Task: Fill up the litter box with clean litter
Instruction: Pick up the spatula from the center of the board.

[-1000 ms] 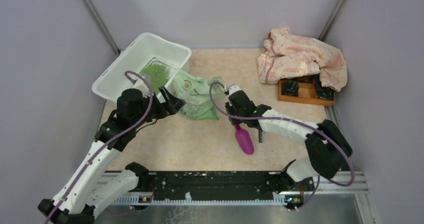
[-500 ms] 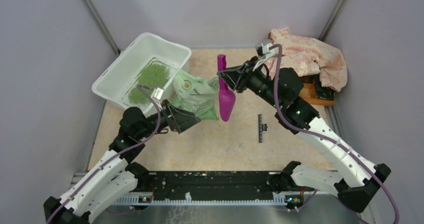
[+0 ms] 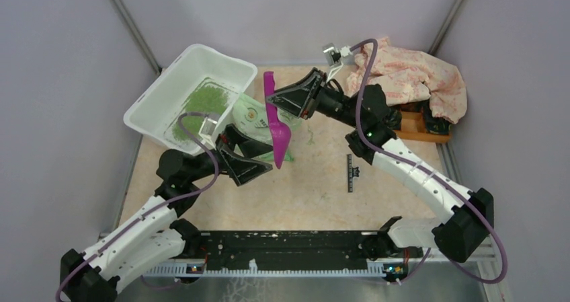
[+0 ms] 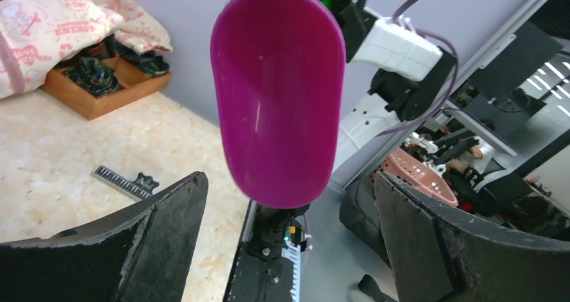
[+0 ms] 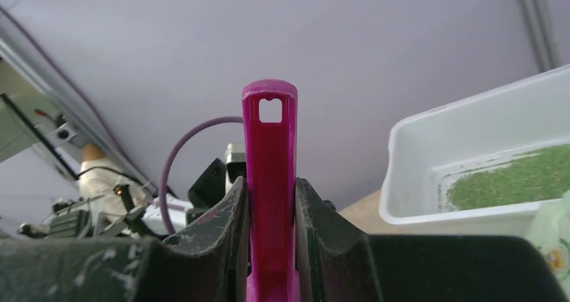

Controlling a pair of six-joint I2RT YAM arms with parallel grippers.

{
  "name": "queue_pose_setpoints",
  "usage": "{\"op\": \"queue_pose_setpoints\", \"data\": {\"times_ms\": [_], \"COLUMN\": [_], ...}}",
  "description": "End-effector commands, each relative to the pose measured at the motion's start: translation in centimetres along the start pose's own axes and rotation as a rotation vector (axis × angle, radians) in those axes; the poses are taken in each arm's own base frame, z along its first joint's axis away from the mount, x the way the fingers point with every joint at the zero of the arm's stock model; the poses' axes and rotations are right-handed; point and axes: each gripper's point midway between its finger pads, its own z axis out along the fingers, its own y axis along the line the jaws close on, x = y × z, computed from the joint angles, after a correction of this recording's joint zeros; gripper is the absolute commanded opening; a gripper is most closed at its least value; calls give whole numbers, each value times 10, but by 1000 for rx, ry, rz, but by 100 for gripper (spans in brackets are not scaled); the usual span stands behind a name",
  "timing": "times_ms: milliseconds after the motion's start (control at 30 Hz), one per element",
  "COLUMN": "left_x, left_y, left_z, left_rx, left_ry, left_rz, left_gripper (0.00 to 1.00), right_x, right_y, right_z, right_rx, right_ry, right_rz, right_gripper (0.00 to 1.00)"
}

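The white litter box (image 3: pixel 153 95) stands at the back left with a patch of green clean litter (image 3: pixel 201 102) in it; both also show in the right wrist view, box (image 5: pixel 430 161) and litter (image 5: pixel 511 181). My right gripper (image 3: pixel 274 102) is shut on the handle of a magenta scoop (image 3: pixel 277 134), held in the air above the light green litter bag (image 3: pixel 254 120). The handle stands between its jaws (image 5: pixel 270 181). My left gripper (image 3: pixel 252 162) is open and empty, just left of the scoop's bowl (image 4: pixel 279 93).
A pink cloth (image 3: pixel 406 77) lies over an orange wooden tray (image 3: pixel 410 126) at the back right. A black ruler (image 3: pixel 350 173) lies on the table at centre right. A few green granules (image 3: pixel 310 139) are scattered next to the bag.
My right gripper has carried the scoop left, toward the litter box, with its bowl now hanging down. My left gripper has moved slightly right, up to the left side of the scoop's bowl.
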Motion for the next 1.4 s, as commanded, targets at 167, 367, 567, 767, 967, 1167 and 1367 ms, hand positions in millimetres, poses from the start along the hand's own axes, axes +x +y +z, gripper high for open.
{"op": "queue_pose_setpoints", "data": {"times_ms": [167,367,567,767,967,1167,1367], "left_x": [-23,-21,-31,-36,-38,-34,-33], "left_y": [-25,-20,-18,-20,-18,-9,-4], "left_z": [1,14,24,29,36,44,48], "left_rx": [88,98,81,79,68,41,30], "left_ry": [-91,-71,-98,-107,-107,-95,-85], "left_rz": [52,32,40,45,47,48,67], "left_gripper": [99,99,99,99,99,99,98], "right_x": [-20,-17,-9,-2,3,7,8], "right_y": [50,44,32,24,19,18,20], "right_z": [-8,-7,-11,-15,-19,-22,-25], "right_rx": [-259,-238,-183,-129,-112,-114,-120], "right_ry": [-94,-100,-88,-70,-71,-72,-71], "right_rz": [29,38,25,-6,-7,5,9], "right_gripper": [0,0,0,0,0,0,0]}}
